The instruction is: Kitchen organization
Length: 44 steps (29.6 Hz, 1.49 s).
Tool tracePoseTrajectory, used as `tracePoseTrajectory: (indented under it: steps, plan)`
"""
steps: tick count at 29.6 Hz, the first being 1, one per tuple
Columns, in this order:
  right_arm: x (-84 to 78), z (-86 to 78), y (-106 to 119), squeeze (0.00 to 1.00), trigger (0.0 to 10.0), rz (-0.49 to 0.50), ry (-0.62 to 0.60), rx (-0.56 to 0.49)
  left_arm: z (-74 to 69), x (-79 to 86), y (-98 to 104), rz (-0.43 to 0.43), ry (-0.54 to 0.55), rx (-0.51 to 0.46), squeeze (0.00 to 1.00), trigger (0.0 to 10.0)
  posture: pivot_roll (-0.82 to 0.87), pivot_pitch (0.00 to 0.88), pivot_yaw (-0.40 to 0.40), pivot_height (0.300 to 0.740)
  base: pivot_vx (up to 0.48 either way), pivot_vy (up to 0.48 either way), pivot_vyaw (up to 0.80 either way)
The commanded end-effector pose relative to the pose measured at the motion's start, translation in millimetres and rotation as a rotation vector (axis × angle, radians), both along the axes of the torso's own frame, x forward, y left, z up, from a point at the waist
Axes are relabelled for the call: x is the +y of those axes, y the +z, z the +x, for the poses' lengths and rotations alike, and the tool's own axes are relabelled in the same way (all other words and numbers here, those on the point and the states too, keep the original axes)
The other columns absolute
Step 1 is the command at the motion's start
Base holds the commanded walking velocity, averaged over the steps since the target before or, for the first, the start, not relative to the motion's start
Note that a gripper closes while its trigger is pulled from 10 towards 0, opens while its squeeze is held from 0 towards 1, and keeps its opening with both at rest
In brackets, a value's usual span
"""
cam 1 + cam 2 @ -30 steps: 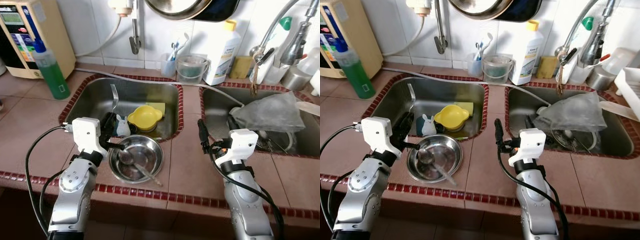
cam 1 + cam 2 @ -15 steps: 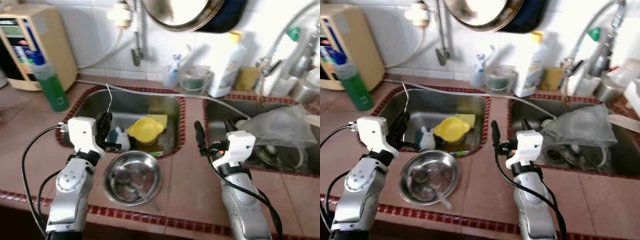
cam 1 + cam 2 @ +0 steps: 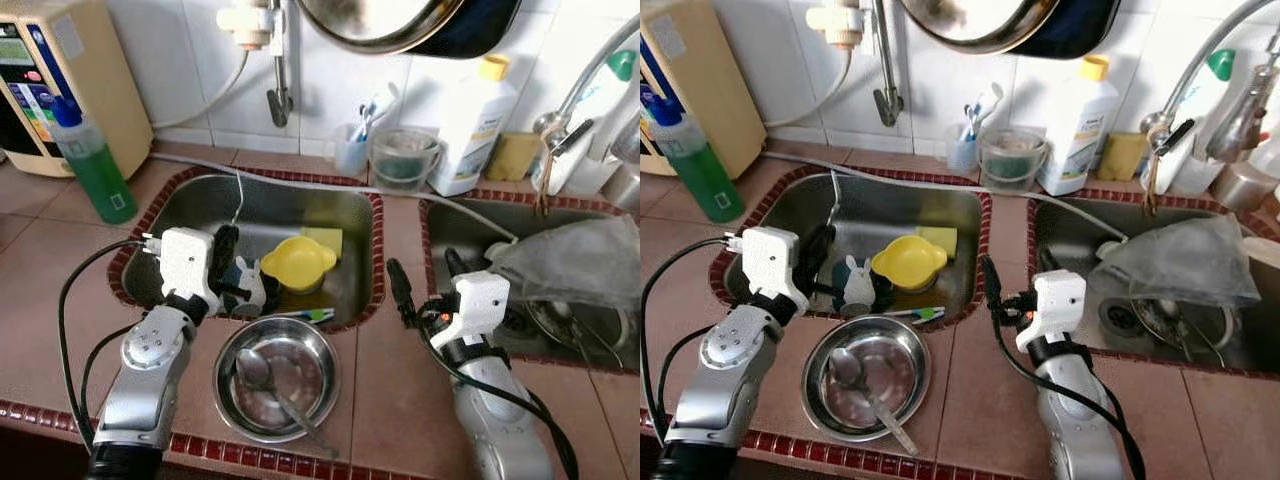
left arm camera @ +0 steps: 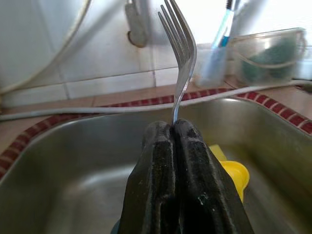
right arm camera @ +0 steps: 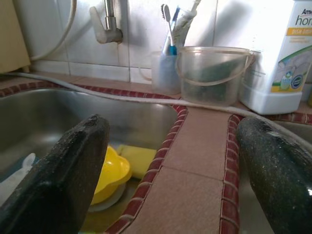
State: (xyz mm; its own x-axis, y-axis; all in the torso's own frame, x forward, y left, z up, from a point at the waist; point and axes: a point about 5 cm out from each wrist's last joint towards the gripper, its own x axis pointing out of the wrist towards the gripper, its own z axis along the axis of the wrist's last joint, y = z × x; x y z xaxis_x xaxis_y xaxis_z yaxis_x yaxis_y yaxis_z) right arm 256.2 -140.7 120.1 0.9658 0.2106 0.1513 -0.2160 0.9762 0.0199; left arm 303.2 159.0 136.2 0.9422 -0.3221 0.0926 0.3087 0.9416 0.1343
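Risk: fork [image 4: 179, 46] is pinched only at the handle end, tines up; my guess is it could pivot or slip in the jaws if swung, dropping into the left sink [image 3: 190, 205].
Risk two: steel bowl [image 3: 318, 388] with its spoon [image 3: 258, 372] sits on the worktop [image 3: 45, 260] near the front edge, just beside the left arm; a low pass might knock it.
Left gripper [image 4: 173, 127]: jaws closed on the fork, held over the left sink's near side.
Fork position: upright, rising from the fingertips, above the basin.
Sink contents: yellow bowl [image 3: 296, 262], small white figure [image 3: 857, 280], both close by the jaws.
Right gripper [image 3: 1014, 287]: jaws spread wide, holding nothing, over the worktop strip between the sinks.
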Motion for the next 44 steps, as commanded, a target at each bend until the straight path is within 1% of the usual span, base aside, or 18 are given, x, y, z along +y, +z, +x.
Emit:
tracePoseTrajectory:
  steps: [1, 2, 7, 8, 13, 19, 21, 26, 30, 36, 37, 38, 39, 40, 44]
  plan:
    - [1.8, -3.9, 2, 0.00, 10.0, 0.020, 0.009, 0.023, 3.6, -1.2, 2, 0.025, -0.028, -0.009, 0.00, 10.0, -0.05, 0.106, 0.037, 0.740, 0.000, 0.000, 0.00]
    - [4.6, -7.7, 0, 0.00, 10.0, 0.027, 0.020, 0.054, 6.9, -1.4, 3, 0.028, -0.031, -0.005, 0.00, 10.0, -0.06, 0.112, 0.041, 0.740, 0.000, 0.000, 0.00]
    - [12.9, -17.6, 1, 0.00, 10.0, 0.047, 0.081, 0.099, 13.8, -2.1, 5, 0.058, -0.053, -0.017, 0.00, 10.0, -0.07, 0.129, 0.047, 0.740, 0.000, 0.000, 0.00]
    - [13.9, -22.3, 2, 0.00, 10.0, 0.044, 0.092, 0.111, 19.5, -3.4, 6, 0.085, -0.074, -0.020, 0.00, 10.0, -0.08, 0.144, 0.048, 0.740, 0.000, 0.000, 0.00]
    - [15.1, -31.3, 7, 0.00, 10.0, 0.033, 0.122, 0.111, 28.0, -8.5, 5, 0.107, -0.113, -0.011, 0.00, 10.0, -0.10, 0.162, 0.052, 0.740, 0.000, 0.000, 0.00]
    - [21.7, -45.1, 19, 0.00, 10.0, 0.043, 0.210, 0.116, 32.4, -16.5, -2, 0.120, -0.182, 0.005, 0.00, 10.0, -0.13, 0.180, 0.061, 0.740, 0.000, 0.000, 0.00]
    - [25.9, -51.9, 23, 0.00, 10.0, 0.050, 0.244, 0.127, 34.4, -20.1, -6, 0.132, -0.219, 0.019, 0.00, 10.0, -0.14, 0.189, 0.065, 0.740, 0.000, 0.000, 0.00]
    - [30.0, -58.5, 29, 0.00, 10.0, 0.054, 0.279, 0.132, 37.2, -25.0, -12, 0.157, -0.268, 0.035, 0.00, 10.0, -0.16, 0.198, 0.071, 0.740, 0.000, 0.000, 0.00]
    - [30.5, -60.8, 32, 0.00, 10.0, 0.060, 0.281, 0.139, 39.7, -27.5, -14, 0.168, -0.291, 0.037, 0.00, 10.0, -0.16, 0.203, 0.074, 0.740, 0.000, 0.000, 0.00]
    - [31.7, -62.6, 35, 0.00, 10.0, 0.067, 0.281, 0.143, 40.7, -33.7, -17, 0.162, -0.352, 0.058, 0.00, 10.0, -0.16, 0.210, 0.082, 0.740, 0.000, 0.000, 0.00]
    - [31.6, -62.6, 35, 0.00, 10.0, 0.068, 0.281, 0.141, 40.8, -33.9, -17, 0.163, -0.353, 0.061, 0.02, 10.0, -0.16, 0.213, 0.085, 0.740, 0.000, 0.000, 0.00]
    - [31.5, -62.8, 36, 0.00, 10.0, 0.070, 0.281, 0.140, 41.2, -34.1, -18, 0.160, -0.355, 0.067, 0.87, 10.0, -0.16, 0.213, 0.085, 0.740, 0.000, 0.000, 0.00]
    - [31.4, -62.8, 36, 0.00, 10.0, 0.073, 0.279, 0.139, 41.1, -34.3, -19, 0.154, -0.360, 0.071, 0.87, 10.0, -0.16, 0.213, 0.085, 0.740, 0.000, 0.000, 0.00]
    - [31.4, -63.0, 36, 0.00, 10.0, 0.076, 0.277, 0.139, 40.9, -34.3, -19, 0.147, -0.367, 0.077, 1.00, 10.0, -0.16, 0.213, 0.087, 0.740, 0.000, 0.000, 0.00]
    - [31.1, -62.6, 37, 0.00, 10.0, 0.080, 0.275, 0.139, 40.4, -34.3, -19, 0.121, -0.396, 0.086, 1.00, 10.0, -0.16, 0.214, 0.088, 0.740, 0.000, 0.000, 0.00]
